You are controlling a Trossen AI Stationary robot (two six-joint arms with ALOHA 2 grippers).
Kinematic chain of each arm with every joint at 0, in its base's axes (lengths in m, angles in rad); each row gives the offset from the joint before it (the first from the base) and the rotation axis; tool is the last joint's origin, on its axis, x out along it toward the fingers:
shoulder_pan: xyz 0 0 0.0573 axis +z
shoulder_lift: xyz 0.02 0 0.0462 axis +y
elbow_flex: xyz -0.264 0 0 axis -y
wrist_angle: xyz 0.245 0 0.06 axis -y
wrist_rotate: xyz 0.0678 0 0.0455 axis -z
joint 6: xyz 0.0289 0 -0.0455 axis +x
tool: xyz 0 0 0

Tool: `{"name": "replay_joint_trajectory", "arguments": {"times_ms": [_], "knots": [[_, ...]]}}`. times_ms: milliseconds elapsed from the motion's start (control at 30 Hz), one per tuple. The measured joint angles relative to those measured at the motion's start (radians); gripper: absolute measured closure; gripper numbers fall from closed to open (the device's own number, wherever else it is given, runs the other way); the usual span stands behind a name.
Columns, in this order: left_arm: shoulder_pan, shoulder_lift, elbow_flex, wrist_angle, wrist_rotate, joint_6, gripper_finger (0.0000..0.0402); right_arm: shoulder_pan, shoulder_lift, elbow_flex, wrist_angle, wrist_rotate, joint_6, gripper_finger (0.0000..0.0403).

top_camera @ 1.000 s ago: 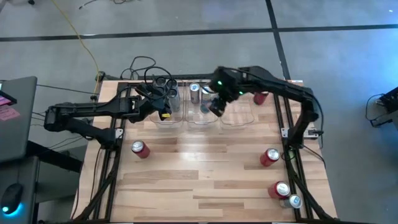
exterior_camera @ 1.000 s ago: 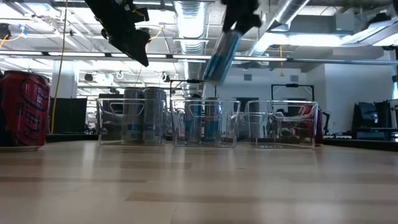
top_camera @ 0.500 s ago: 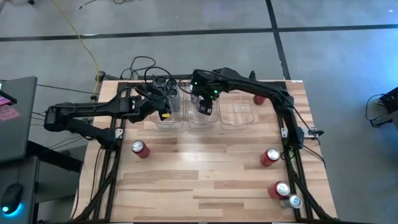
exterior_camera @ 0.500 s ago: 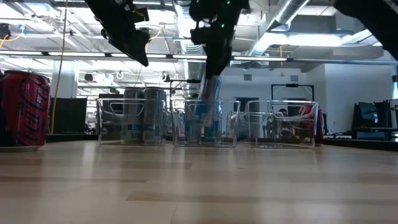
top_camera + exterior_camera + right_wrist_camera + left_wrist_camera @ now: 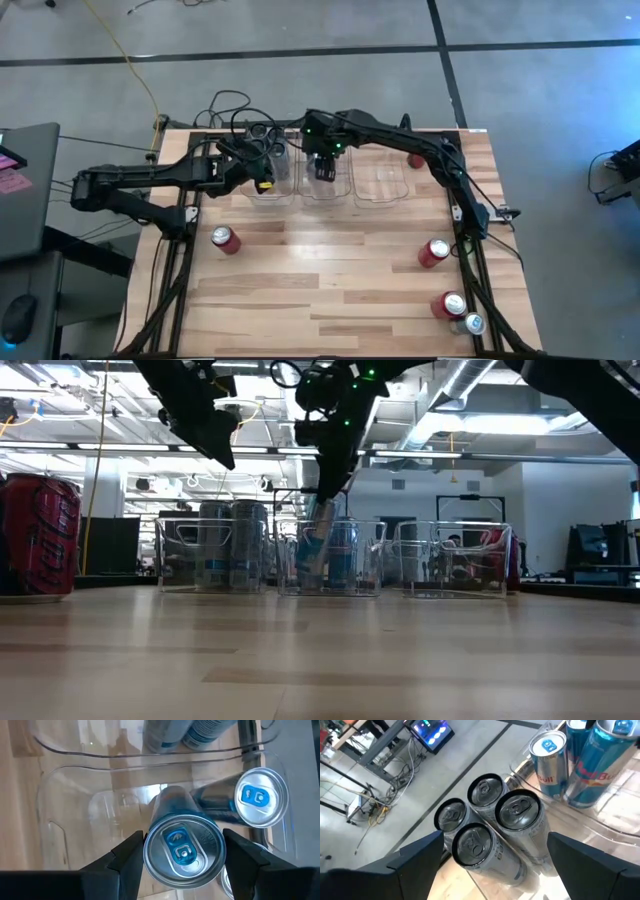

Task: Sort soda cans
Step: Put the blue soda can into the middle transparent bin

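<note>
At upper left-centre, the left gripper (image 5: 262,172) is hovering with fingers spread wide over four grey cans (image 5: 490,825) in the left bin (image 5: 272,190). Just right, the right gripper (image 5: 324,170) is gripping a blue can (image 5: 184,851) inside the middle bin (image 5: 330,192).

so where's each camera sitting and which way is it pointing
High view: overhead, straight down on the table; both arms show, right pincer in the middle bin.
Low view: table height, level toward the bins; arms enter from above.
Left wrist view: over four grey cans, open left pincer framing them.
Right wrist view: down into the middle bin, right pincer gripping a blue can.
Shared: low and right wrist views both show that blue can going into the middle bin.
</note>
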Motion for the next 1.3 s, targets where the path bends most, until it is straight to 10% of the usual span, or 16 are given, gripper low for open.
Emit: {"name": "replay_joint_trajectory", "arguments": {"times_ms": [1300], "knots": [[0.000,0.000,0.000,0.003,-0.001,-0.008,0.0052,0.003,-0.003,-0.035,0.021,-0.106,-0.017,0.0110]]}}
